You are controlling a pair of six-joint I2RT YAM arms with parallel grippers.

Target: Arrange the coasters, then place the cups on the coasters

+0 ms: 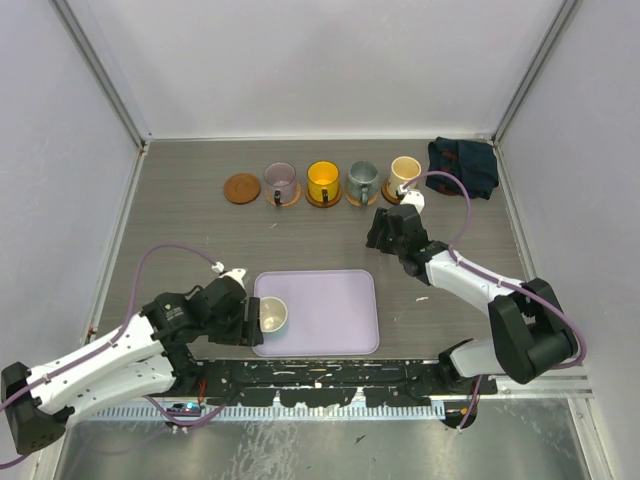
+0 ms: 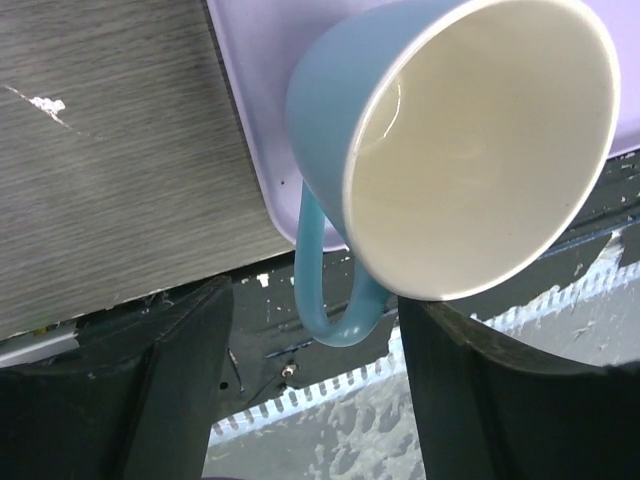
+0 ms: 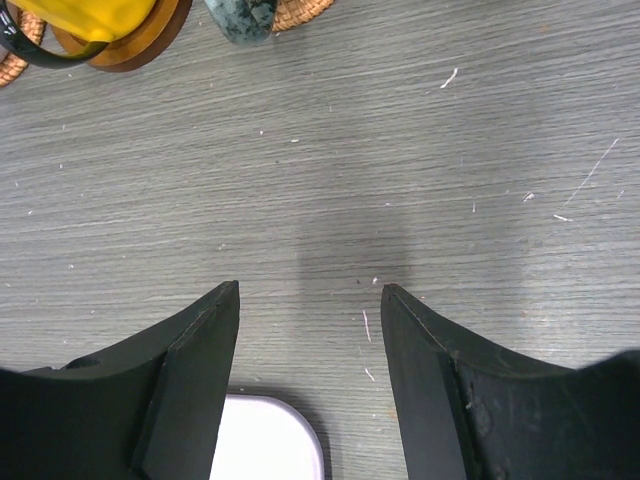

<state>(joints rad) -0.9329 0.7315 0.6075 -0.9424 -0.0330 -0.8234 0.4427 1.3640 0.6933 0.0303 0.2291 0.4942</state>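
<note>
**Light-blue cup** (image 2: 470, 150), cream inside: sitting at the left edge of the lavender tray (image 1: 330, 310), handle reaching past the rim.

**Left hand** (image 2: 312, 300): standing open, one finger on each side of that handle, not gripping it.

**Right hand** (image 3: 310, 290): hovering wide over bare bench (image 1: 200, 240), holding nothing.

**Far row:** empty coaster (image 1: 241, 188) lying at the left. To its right, purple cup (image 1: 280, 180), yellow cup (image 1: 323, 180), grey-teal cup (image 1: 362, 179) and beige cup (image 1: 404, 170) are each sitting on a coaster.

**Dark blue cloth** (image 1: 463, 165): lying just beside the row's right end.
</note>
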